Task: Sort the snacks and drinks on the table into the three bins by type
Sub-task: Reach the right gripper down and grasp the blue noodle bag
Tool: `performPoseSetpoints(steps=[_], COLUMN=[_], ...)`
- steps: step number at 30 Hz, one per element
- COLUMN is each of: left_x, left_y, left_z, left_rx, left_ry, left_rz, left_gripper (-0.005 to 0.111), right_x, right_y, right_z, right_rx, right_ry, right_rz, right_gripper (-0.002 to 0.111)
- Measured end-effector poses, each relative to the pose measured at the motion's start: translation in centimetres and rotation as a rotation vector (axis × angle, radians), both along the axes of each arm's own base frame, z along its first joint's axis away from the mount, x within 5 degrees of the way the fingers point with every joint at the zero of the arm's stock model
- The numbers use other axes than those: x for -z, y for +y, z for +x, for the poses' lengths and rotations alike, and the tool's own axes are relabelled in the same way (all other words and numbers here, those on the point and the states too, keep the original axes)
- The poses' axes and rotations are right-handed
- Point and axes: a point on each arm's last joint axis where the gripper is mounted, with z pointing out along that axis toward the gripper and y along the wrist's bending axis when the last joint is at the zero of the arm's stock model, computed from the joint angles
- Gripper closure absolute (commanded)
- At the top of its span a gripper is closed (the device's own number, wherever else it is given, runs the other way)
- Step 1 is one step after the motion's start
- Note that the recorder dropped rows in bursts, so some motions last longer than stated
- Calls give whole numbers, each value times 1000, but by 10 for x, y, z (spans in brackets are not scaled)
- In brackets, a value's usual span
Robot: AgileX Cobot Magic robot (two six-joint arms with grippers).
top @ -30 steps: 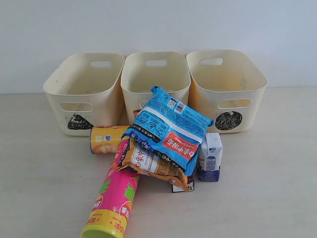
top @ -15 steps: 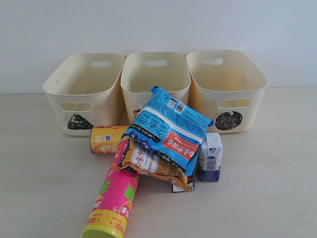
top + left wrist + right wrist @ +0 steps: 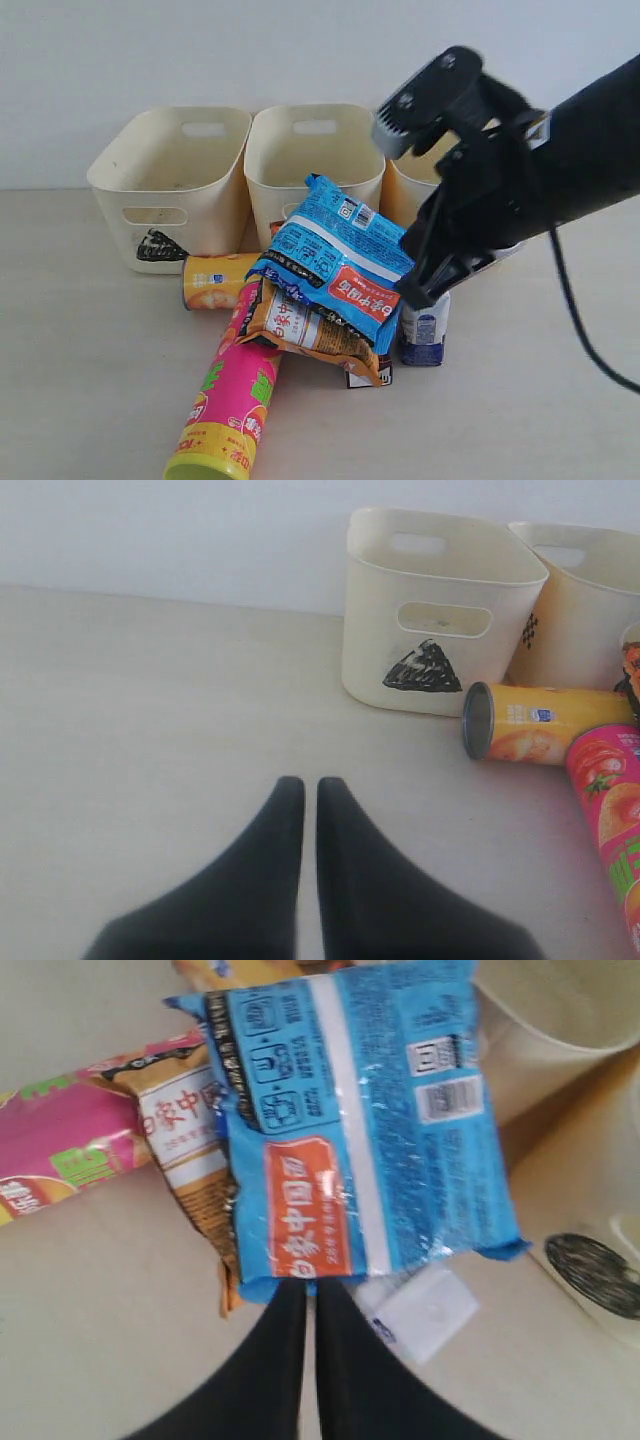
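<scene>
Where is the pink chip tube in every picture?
Exterior view: the pink tube lies at the front, its far end under the orange-brown bag.
Left wrist view: pink tube, cut off at the picture's edge.
Right wrist view: pink tube, poking from under the orange-brown bag.
Landmark: the yellow tube by its far end; just a sliver in the right wrist view.

We read "中国" on the red label (image 3: 300,1210) of the blue bag (image 3: 370,1120); a black scribbled triangle (image 3: 421,668) marks the nine-o'clock bin (image 3: 380,610); other print is illegible.
</scene>
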Motion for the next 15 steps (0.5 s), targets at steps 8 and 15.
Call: performPoseSetpoints(steps=[8,15], left_x=[0,0], left_y=[0,0], left_z=[0,0], left_rx=[0,0], left_ry=[0,0], left_rz=[0,0], left_gripper=[103,103], right_x=[39,59], right_y=[44,60], right_z=[6,27], right_rx=[-126,-107], right_ry=[-17,-135], right_rz=[-36,10], right_gripper=[37,23])
